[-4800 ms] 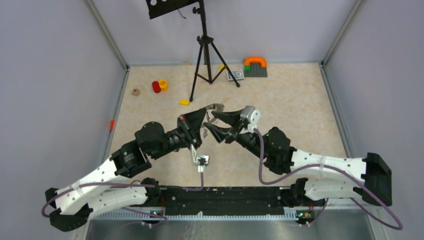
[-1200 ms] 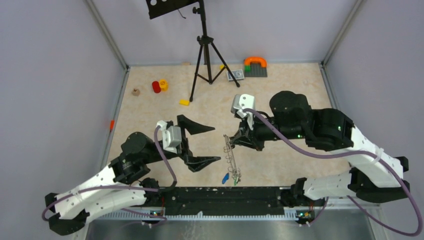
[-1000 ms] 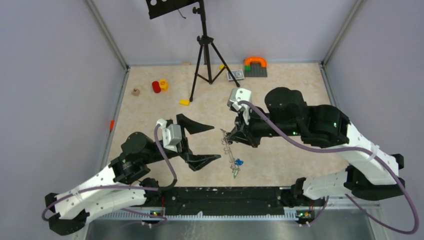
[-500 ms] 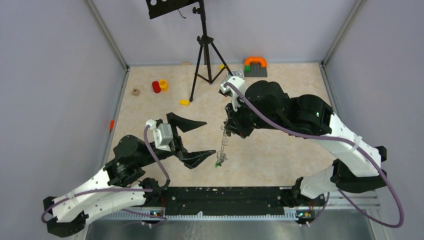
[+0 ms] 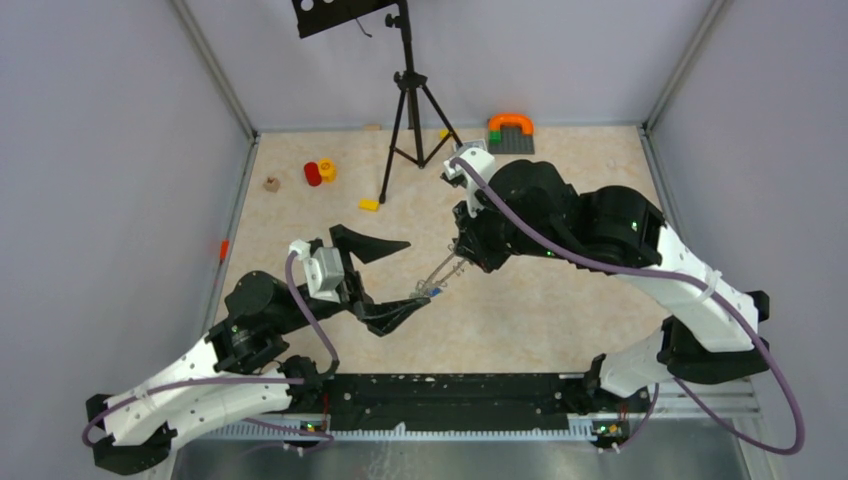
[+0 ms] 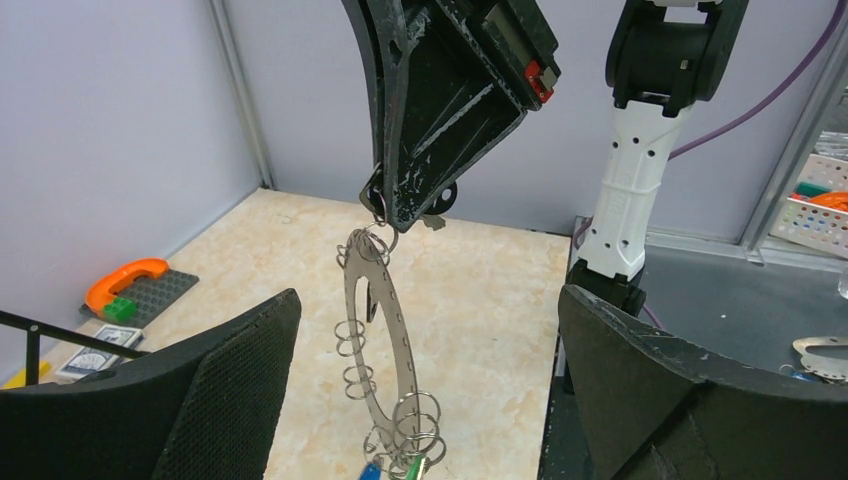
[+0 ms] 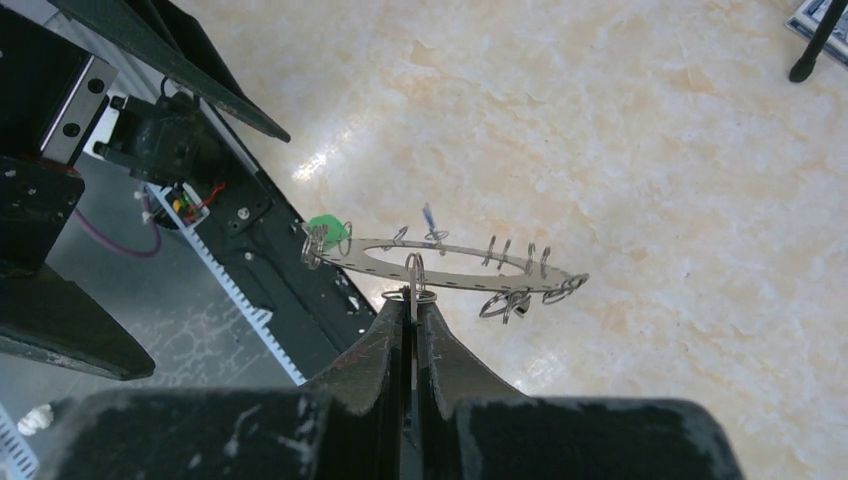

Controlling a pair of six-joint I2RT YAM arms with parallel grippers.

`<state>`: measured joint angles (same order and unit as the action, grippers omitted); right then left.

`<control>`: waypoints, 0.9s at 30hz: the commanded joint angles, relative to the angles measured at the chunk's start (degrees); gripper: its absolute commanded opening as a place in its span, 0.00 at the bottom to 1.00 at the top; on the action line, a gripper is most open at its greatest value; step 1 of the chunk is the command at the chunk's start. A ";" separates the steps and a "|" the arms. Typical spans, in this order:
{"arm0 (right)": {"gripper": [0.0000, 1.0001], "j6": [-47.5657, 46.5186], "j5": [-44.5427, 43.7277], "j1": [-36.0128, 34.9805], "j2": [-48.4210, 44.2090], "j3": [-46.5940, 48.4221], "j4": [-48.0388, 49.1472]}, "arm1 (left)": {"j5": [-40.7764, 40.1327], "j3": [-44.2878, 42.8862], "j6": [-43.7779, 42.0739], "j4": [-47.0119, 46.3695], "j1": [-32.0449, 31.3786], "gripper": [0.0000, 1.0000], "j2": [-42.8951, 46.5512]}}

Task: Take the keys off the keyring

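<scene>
Grey metal, flat and washer-shaped, the large keyring (image 6: 400,350) (image 7: 352,248) (image 5: 442,277) hung in the air above the beige marbled surface (image 5: 560,300), suspended from the black right gripper (image 7: 411,300) (image 6: 385,212) (image 5: 462,262). The jaws of that gripper were clenched on a thin wire loop (image 7: 413,268) threaded through the keyring's rim. In the right wrist view the two fingers met with only the wire between them. Small silver wire rings (image 6: 350,342) studded the band at intervals.

The keys (image 6: 395,468) were bunched at the end of the keyring farthest from the grip. A blue-tagged one (image 6: 368,471) and a green-tagged one (image 6: 416,467) showed at the bottom edge of the left wrist view, cut off by the frame. From the right wrist the green tag (image 7: 326,229) lay at the keyring's left end, and a blue sliver (image 7: 430,215) stood behind the band.

The black left gripper (image 6: 428,295) (image 5: 418,270) had its jaws released and spread wide, one textured finger on either side of the hanging keyring. In the left wrist view neither finger touched it. From above, the low end of the keyring lay close to the lower finger's tip, and contact there could not be ruled out.

At the far side of the surface stood a black tripod stand (image 5: 405,110). Near it were a red cylinder (image 5: 313,174) just beside a yellow one (image 5: 327,168), a small yellow block (image 5: 369,205), and an orange arch (image 5: 511,121) on a dark grey studded plate (image 5: 512,142).
</scene>
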<state>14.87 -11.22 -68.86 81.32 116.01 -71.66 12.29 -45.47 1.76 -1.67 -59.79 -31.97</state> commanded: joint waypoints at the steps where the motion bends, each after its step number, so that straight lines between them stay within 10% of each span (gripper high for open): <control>1: 0.00 2.05 -3.22 -0.42 0.34 3.72 0.75 | -0.65 -0.98 -0.35 -0.70 -0.16 0.99 0.44; 27: 0.00 3.93 -5.82 -0.44 1.38 5.25 0.12 | -0.22 -0.86 -0.18 -1.40 -0.18 0.98 0.37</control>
<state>17.87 -15.86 -68.86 83.33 118.30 -73.56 12.32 -45.47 1.56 -1.67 -59.79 -32.01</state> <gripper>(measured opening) 0.020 0.983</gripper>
